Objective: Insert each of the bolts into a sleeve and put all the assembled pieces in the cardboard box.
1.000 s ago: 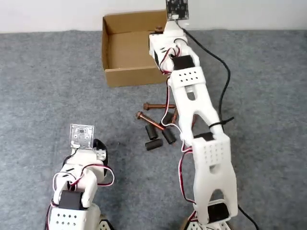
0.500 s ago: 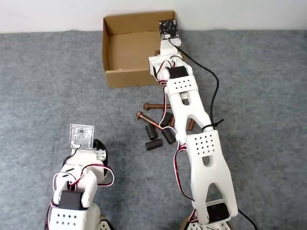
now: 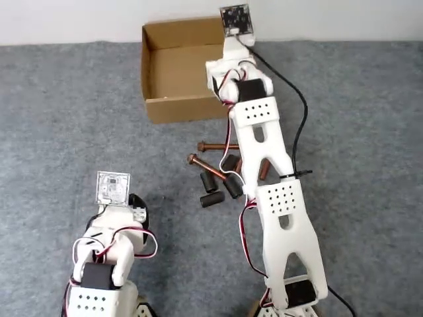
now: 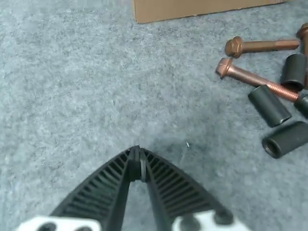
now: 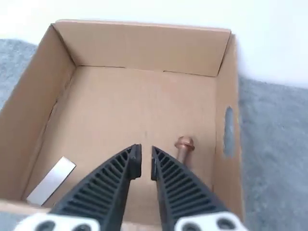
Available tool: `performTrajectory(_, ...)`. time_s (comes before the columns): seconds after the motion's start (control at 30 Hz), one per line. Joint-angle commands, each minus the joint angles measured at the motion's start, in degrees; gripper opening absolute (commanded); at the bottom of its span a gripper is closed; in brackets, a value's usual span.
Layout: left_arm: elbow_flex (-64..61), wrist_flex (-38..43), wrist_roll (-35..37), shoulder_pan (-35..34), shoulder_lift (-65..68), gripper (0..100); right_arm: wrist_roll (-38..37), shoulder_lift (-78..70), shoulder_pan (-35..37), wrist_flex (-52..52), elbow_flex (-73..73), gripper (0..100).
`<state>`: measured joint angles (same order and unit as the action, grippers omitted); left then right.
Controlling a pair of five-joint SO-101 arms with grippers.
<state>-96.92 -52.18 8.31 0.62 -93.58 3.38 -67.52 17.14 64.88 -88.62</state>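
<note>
Since a second ago the right arm [image 3: 264, 139] has dipped its wrist toward the open brown cardboard box [image 3: 178, 109] and lifted back toward the far wall, while the left arm [image 3: 106, 257] has kept its place.

The right claw [image 5: 146, 151] hangs over the box interior, nearly shut, with a narrow slit between its ribbed black fingers and nothing in it. Just beyond its tip a copper-coloured bolt [image 5: 183, 144] lies on the box floor near the side wall. Its shank is hidden behind a finger, so I cannot tell whether it wears a sleeve. That pose, nearly shut and empty over the box, does not read as a drop-off. A pale flat strip [image 5: 50, 180] lies in the opposite corner.

The left claw [image 4: 136, 153] is clenched on nothing, its tips meeting just above the grey carpeted tabletop [image 3: 66, 132]. It probably sits there to stay clear of its partner while staying near the parts.

Those parts lie loose between the arms, below the box. Several long copper flanged bolts [image 4: 262, 46] [image 4: 255, 79] lie beside four short black cylindrical sleeves [image 4: 269, 106] [image 4: 286, 138] [image 4: 293, 70]. One sleeve touches a bolt's threaded end, though none looks pushed on. The cluster sits within both arms' reach, which suits a two-handed insertion. Most of the assembly appears undone.
</note>
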Motion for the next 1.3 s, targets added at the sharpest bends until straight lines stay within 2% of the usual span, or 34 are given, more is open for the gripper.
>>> performTrajectory(0.0,0.1,-0.4,0.1,-2.3,-0.3,0,-0.6,1.2,-0.6,11.0,-8.2,1.1)
performTrajectory(0.47,0.1,-0.6,-0.3,-2.8,-0.4,0,-0.9,11.6,0.7,37.9,-7.5,0.9)
performTrajectory(0.87,0.1,-0.6,-0.4,-2.8,-0.4,0,-9.0,15.3,2.8,38.3,-6.1,0.9)
performTrajectory(1.0,0.1,-0.6,-0.4,-2.8,-0.4,0,-9.9,21.2,2.7,38.3,5.9,0.8)
performTrajectory(1.27,0.1,-0.6,-0.4,-2.8,-0.4,0,-9.9,38.5,3.3,37.8,44.7,0.8)
